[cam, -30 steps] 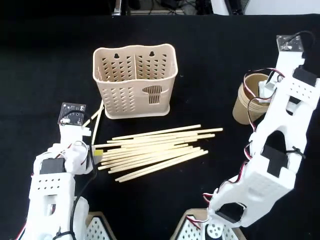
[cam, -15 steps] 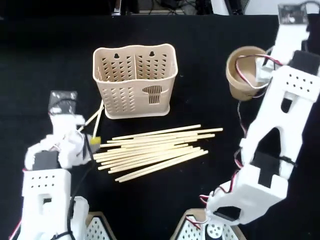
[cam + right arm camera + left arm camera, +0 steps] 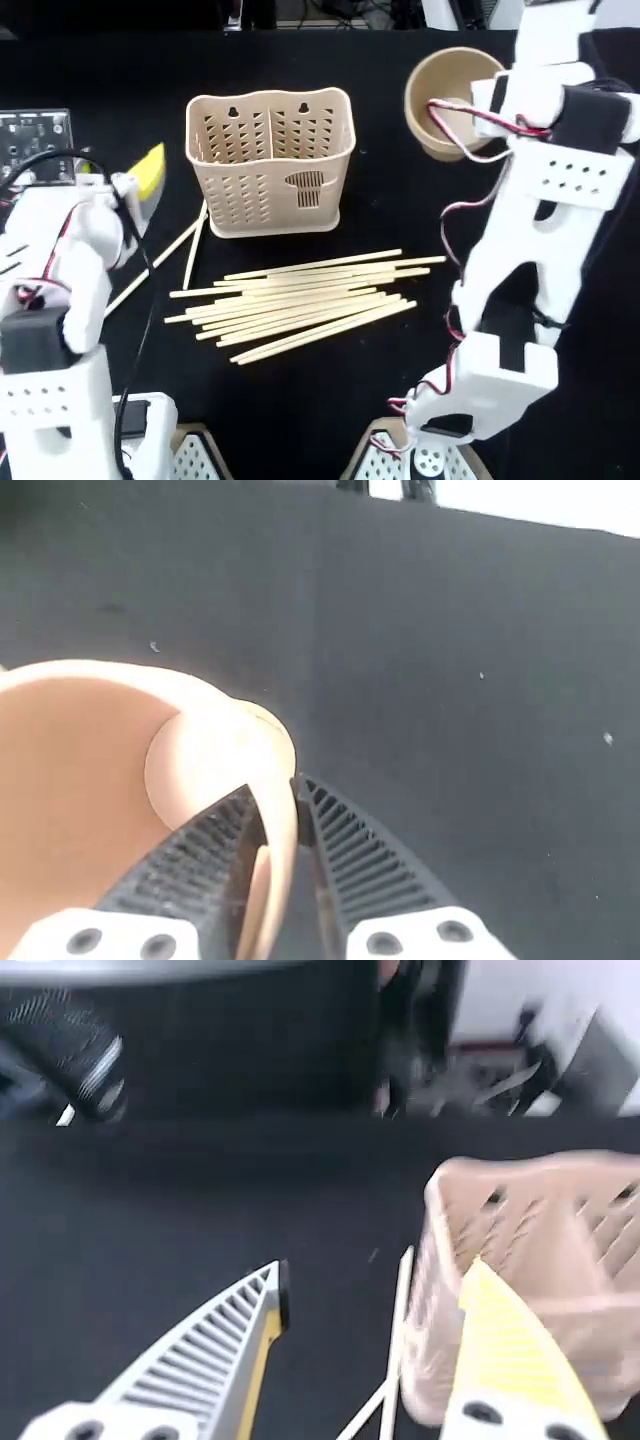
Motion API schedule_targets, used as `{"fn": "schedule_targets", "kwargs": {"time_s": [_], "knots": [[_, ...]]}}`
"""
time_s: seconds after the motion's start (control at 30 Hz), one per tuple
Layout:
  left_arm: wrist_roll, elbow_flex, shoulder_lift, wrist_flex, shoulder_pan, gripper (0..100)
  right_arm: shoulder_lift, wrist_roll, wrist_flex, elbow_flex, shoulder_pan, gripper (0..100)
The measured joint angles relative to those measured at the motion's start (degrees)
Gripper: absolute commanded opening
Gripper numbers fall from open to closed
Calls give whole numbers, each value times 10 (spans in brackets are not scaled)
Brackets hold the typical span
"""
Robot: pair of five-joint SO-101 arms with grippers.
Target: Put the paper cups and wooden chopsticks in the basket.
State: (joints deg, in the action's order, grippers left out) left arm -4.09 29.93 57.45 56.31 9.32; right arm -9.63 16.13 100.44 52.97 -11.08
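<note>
Cup delivery under way: the right gripper [image 3: 280,805] pinches the paper cups [image 3: 445,100] by the rim, up beside the basket [image 3: 270,190]. The likely next move is across and over its opening. The left gripper [image 3: 375,1272] hangs spread, empty. The wooden chopsticks [image 3: 300,300] lie before the basket.

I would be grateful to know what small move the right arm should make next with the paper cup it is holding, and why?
Probably carry the brown paper cup sideways towards the beige perforated plastic basket until it is over the opening. The right gripper is shut on the cup's rim, and the cup is off to the basket's side, apart from it.
</note>
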Motion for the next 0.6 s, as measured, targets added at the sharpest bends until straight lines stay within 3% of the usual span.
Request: {"fn": "schedule_targets", "kwargs": {"time_s": [0.23,0.6], "knots": [[32,-64,-158,-62,-40,288,5,-26,2,27,47,11],[36,-139,-375,-65,-42,288,5,-36,2,146,104,11]]}}
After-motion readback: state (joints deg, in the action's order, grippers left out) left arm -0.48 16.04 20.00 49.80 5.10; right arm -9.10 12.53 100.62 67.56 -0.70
